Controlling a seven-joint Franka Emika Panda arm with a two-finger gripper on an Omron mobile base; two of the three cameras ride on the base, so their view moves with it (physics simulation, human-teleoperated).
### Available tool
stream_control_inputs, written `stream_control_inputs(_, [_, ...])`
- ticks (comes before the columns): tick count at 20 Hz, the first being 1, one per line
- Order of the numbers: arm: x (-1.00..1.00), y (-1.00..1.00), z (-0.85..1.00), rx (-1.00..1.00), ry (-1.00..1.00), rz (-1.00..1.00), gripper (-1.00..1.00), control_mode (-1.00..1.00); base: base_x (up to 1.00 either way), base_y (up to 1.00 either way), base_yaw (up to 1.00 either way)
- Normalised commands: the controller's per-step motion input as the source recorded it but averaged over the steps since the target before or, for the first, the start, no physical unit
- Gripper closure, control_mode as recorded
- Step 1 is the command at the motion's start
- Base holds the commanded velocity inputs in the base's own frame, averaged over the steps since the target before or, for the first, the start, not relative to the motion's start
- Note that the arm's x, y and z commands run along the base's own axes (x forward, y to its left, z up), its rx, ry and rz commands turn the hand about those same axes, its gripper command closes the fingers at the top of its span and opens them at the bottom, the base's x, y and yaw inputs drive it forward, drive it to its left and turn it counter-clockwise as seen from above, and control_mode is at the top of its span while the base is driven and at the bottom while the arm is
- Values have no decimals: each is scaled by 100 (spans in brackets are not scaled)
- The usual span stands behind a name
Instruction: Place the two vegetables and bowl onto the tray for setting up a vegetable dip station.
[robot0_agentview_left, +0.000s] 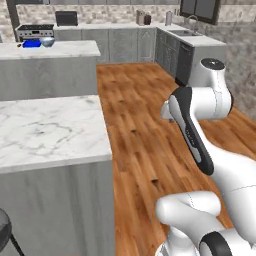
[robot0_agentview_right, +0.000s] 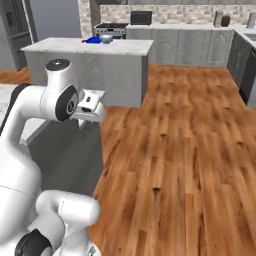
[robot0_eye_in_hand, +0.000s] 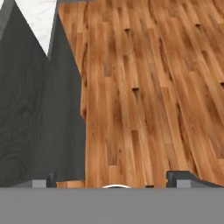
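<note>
Flat bright blue rectangular tray (robot0_agentview_left: 31, 44) and round pale bluish-white glossy bowl (robot0_agentview_left: 47, 41) touch on the far marble-topped island (robot0_agentview_left: 65, 49). The hand (robot0_eye_in_hand: 111, 180) (fingertips wide apart, holding nothing) hangs above the wooden plank floor (robot0_eye_in_hand: 148, 87).

Warm wooden floor (robot0_agentview_left: 145, 130) runs between marble-topped grey islands (robot0_agentview_left: 50, 132). Grey cabinets (robot0_agentview_right: 195, 45) line the far stone-tiled wall, with a stove (robot0_agentview_left: 35, 31) and microwave (robot0_agentview_right: 141, 17).

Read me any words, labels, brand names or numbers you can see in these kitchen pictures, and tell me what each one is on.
None: no readable text anywhere.
The microwave front is plain dark, and any markings are too small to tell.
The stove panel shows only blurred dots, nothing legible.
The blue tray and bowl on the far island carry no label.
The canisters on the back counter show no lettering.
</note>
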Motion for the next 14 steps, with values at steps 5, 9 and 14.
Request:
stream_control_inputs(5, [0, 0, 0, 0, 0, 0, -100, 100, 80, -47, 10])
stream_control_inputs(9, [0, 0, 0, 0, 0, 0, -100, 100, 86, -47, 13])
stream_control_inputs(14, [0, 0, 0, 0, 0, 0, -100, 100, 85, -48, 11])
